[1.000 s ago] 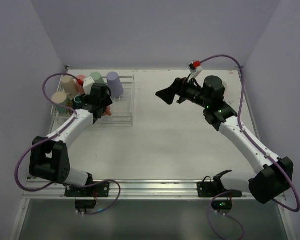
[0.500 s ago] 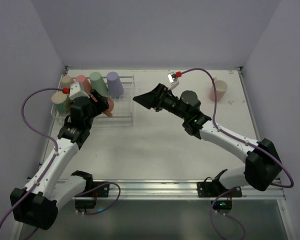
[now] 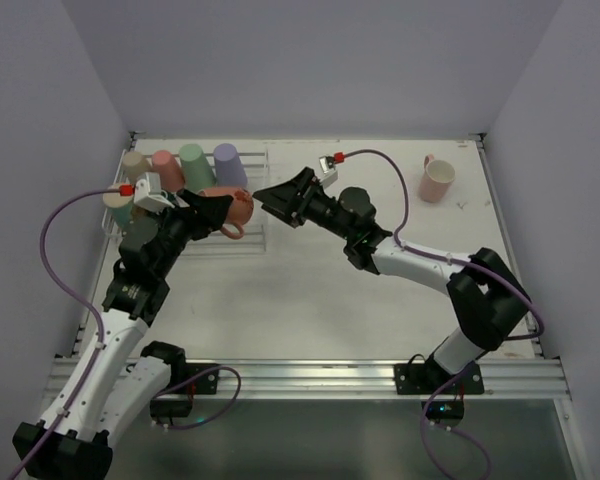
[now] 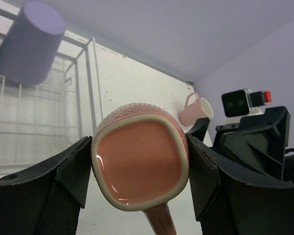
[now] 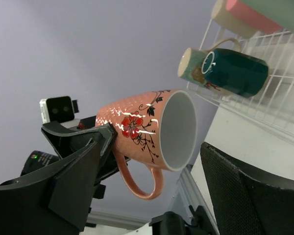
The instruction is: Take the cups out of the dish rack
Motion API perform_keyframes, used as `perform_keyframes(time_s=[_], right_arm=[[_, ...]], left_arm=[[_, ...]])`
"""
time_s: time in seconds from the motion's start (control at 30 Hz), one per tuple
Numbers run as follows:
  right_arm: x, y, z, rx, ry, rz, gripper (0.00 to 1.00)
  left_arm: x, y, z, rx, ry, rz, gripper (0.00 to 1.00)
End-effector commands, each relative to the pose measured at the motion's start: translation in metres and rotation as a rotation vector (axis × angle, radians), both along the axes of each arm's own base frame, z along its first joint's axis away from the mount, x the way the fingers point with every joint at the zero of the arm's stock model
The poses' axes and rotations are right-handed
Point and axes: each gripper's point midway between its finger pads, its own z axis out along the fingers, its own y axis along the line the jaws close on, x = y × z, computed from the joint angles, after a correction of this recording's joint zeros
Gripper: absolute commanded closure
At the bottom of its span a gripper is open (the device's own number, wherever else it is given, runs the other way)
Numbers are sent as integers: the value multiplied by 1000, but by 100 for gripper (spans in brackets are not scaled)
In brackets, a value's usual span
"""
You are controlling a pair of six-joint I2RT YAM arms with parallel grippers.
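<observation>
My left gripper (image 3: 220,207) is shut on a salmon mug (image 3: 236,208) with a red flower print, held on its side in the air over the right end of the dish rack (image 3: 252,232). In the left wrist view its base (image 4: 137,156) sits between my fingers (image 4: 71,169). My right gripper (image 3: 278,200) is open, facing the mug's mouth (image 5: 179,129) closely without touching. Beige (image 3: 133,163), pink (image 3: 167,168), mint green (image 3: 194,165) and lilac (image 3: 228,164) cups stand in the rack. A dark green mug (image 5: 235,71) and a cream floral mug (image 5: 192,66) lie there too.
A pale pink mug (image 3: 437,181) stands on the white table (image 3: 310,290) at the back right, also in the left wrist view (image 4: 195,109). Purple cables loop off both arms. Grey walls close the back and sides.
My left gripper has lifted the salmon mug out of the rack and carried it right. My right arm has swung left from the back right, uncovering the pink mug, and now faces the salmon mug.
</observation>
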Motion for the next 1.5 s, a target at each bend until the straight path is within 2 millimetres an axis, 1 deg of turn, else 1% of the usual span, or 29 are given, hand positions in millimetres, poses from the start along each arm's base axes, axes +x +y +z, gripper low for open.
perform_keyframes(time_s=[0.0,0.1,0.13,0.17,0.2,0.23,0.27,0.33,0.37,0.4,0.43,0.47,0.5,0.57,0.6,0.63,0.73,0.87,0.97,1.0,1.07,1.1,1.17,1.2,1.27,1.3,1.37,1.4,1.47], right_arm=[[-15,10,40,139,-74,81,15],[-27,16,46,181,-115,140,18],[-32,14,56,225,-139,162,20],[-34,16,53,233,-133,184,22],[-37,16,55,251,-140,197,25],[-40,13,64,288,-161,210,27],[-42,14,62,293,-158,222,33],[-46,10,68,325,-182,229,39],[-47,9,69,329,-181,228,42],[-48,7,71,337,-189,224,48],[-49,4,73,348,-200,221,50],[-51,2,78,360,-206,217,57],[-52,1,80,369,-212,217,60],[-56,-2,88,394,-232,231,63],[-58,-1,89,398,-234,245,65],[-61,-3,95,423,-242,257,66],[-63,-5,100,442,-252,267,68],[-67,-8,107,442,-283,266,78],[-71,-9,110,431,-304,273,100],[-72,-10,110,426,-306,266,100],[-72,-15,110,424,-312,251,100],[-72,-17,109,420,-313,244,100],[-72,-23,109,415,-322,232,100],[-71,-25,106,403,-317,225,100],[-71,-33,109,403,-331,208,100],[-70,-34,106,395,-327,203,100],[-69,-40,108,394,-334,189,100],[-68,-41,106,389,-328,185,100],[-65,-46,105,383,-328,175,100]], left_arm=[[-9,-19,50,-122,-160,-114,73],[-13,-25,57,-158,-175,-155,73],[-14,-26,62,-169,-188,-163,73],[-16,-27,65,-176,-193,-171,73],[-17,-28,67,-182,-196,-177,73],[-18,-29,71,-194,-207,-183,72],[-20,-30,73,-199,-214,-190,72],[-22,-31,77,-220,-220,-199,72],[-23,-31,79,-225,-224,-204,71],[-23,-31,79,-238,-221,-206,71],[-24,-32,80,-245,-219,-210,70],[-24,-34,78,-261,-211,-217,69],[-25,-34,81,-271,-224,-221,68],[-27,-38,81,-289,-220,-247,67],[-27,-40,82,-305,-220,-260,67],[-29,-42,82,-312,-219,-274,67],[-31,-43,86,-328,-230,-289,65],[-33,-44,89,-325,-233,-300,61],[-32,-46,87,-319,-222,-310,50],[-32,-47,87,-307,-221,-311,42],[-32,-46,88,-289,-223,-305,32],[-31,-46,85,-271,-215,-302,21],[-32,-45,88,-254,-220,-298,13],[-31,-44,85,-235,-211,-293,6],[-32,-43,87,-218,-214,-289,0],[-31,-42,85,-201,-212,-280,0],[-32,-41,87,-188,-218,-278,0],[-32,-41,85,-179,-212,-276,0],[-31,-40,86,-167,-216,-272,0]])
